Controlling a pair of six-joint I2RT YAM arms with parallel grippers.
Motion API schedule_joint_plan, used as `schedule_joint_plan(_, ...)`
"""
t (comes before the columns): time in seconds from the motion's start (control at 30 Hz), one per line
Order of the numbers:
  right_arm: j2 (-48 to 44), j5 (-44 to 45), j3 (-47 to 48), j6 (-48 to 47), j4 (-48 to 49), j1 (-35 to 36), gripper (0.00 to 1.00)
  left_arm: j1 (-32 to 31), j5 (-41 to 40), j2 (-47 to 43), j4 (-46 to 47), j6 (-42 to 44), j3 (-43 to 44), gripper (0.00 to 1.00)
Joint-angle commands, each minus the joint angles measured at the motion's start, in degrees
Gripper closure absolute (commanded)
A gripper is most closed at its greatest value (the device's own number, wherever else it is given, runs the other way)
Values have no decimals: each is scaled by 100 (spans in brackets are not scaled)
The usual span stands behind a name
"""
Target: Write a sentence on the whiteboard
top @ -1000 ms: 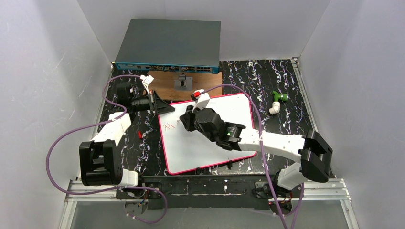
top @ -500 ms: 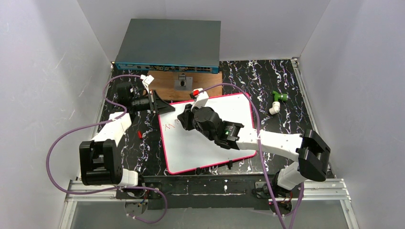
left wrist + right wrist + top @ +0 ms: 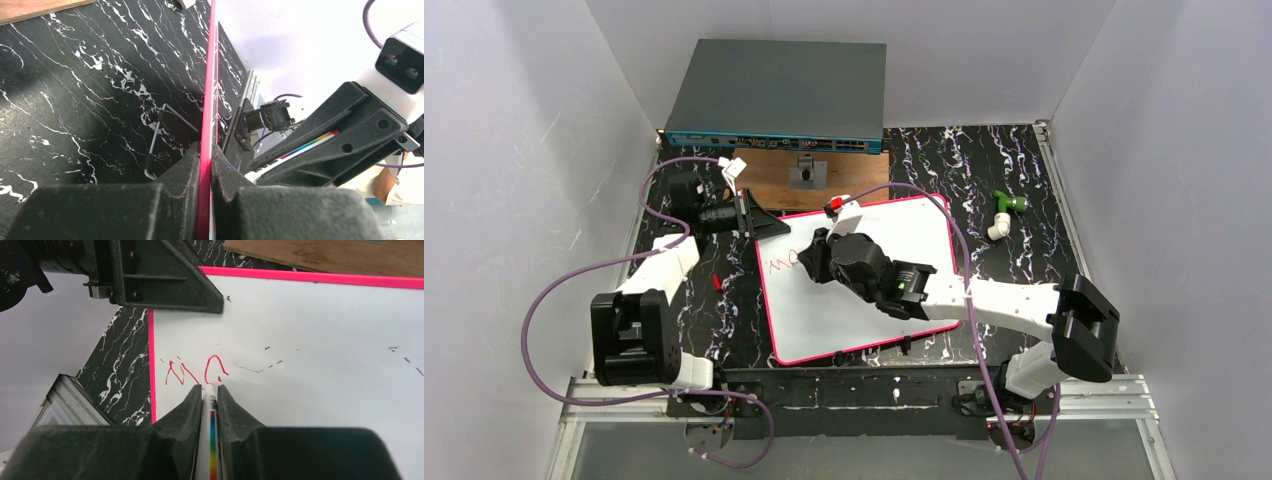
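I am looking down into a white-walled booth with a black, white-veined marble tabletop (image 3: 1024,260). Nearest the arm bases, the whiteboard (image 3: 834,320) stands steeply tilted on it, far edge up, turned a little off square, with small black clips (image 3: 906,346) on its near long edge.

My right gripper (image 3: 210,389) sits over the board's far left part, fingers clenched on a marker (image 3: 211,440) with a rainbow stripe down its white barrel. The marker's tip comes out just ahead of the fingertips and meets the white surface. Just beyond that tip and to its left is the sentence (image 3: 192,371) as it stands: a few wobbly red strokes, zigzags and then a looped letter, in one short line close to the board's left rim.

Further out, left of the right gripper, my left gripper (image 3: 206,150) is pinched on the whiteboard's pink-red rim at the far left corner, the edge running straight between its two fingers. Nearer than that gripper, beside the board's left rim, a small red piece (image 3: 716,282) lies on the tabletop; I cannot tell what it is.

Just past the left gripper lies a brown wooden board (image 3: 769,178), and behind it a grey network switch (image 3: 774,95) stands at the back wall. Well to the right of the right gripper are a green fitting (image 3: 1007,202) and a white fitting (image 3: 997,228).
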Motion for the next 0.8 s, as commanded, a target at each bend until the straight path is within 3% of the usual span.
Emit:
schedule_joint_plan(0.0, -235, 285, -130, 40, -162, 2, 99, -20, -716, -53, 348, 460, 29, 100)
schedule_joint_plan(0.77, 74, 359, 485, -381, -139, -128, 99, -36, -707, -78, 331, 484, 14, 100)
